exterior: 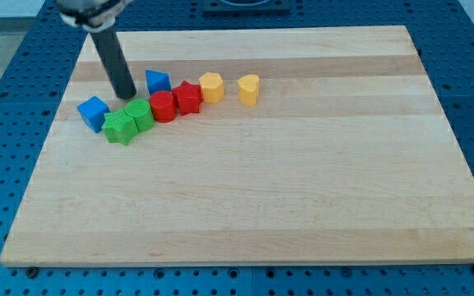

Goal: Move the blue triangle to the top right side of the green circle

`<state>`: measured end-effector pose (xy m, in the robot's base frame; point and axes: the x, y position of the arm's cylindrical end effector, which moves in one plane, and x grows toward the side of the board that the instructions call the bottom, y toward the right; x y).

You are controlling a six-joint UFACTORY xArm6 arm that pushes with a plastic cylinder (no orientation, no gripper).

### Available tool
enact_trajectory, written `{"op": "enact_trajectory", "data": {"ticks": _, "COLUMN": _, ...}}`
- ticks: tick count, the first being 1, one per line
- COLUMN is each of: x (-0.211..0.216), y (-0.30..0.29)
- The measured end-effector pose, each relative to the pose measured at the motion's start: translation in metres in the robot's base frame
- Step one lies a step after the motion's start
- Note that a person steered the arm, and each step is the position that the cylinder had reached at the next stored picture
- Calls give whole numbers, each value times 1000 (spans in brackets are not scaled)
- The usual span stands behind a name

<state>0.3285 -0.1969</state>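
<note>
The blue triangle [157,81] lies on the wooden board [253,189] near the view's top left. The green circle [140,114] sits just below and left of it, touching a green star [120,127]. My tip [126,96] is the lower end of the dark rod, just left of the blue triangle and slightly beyond and left of the green circle, close to both. A blue cube [94,111] lies to the left of the tip.
A red circle [164,106] and a red star [188,97] continue the row to the right of the green circle. A yellow hexagon [211,86] and a yellow heart [248,89] follow. Blue perforated table surrounds the board.
</note>
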Motion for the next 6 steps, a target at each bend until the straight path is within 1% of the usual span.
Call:
{"op": "enact_trajectory", "data": {"ticks": 1, "x": -59, "y": 1}}
{"op": "enact_trajectory", "data": {"ticks": 2, "x": -54, "y": 31}}
{"op": "enact_trajectory", "data": {"ticks": 3, "x": -31, "y": 39}}
{"op": "enact_trajectory", "data": {"ticks": 4, "x": -28, "y": 39}}
{"op": "enact_trajectory", "data": {"ticks": 5, "x": -10, "y": 35}}
{"op": "enact_trajectory", "data": {"ticks": 6, "x": 23, "y": 26}}
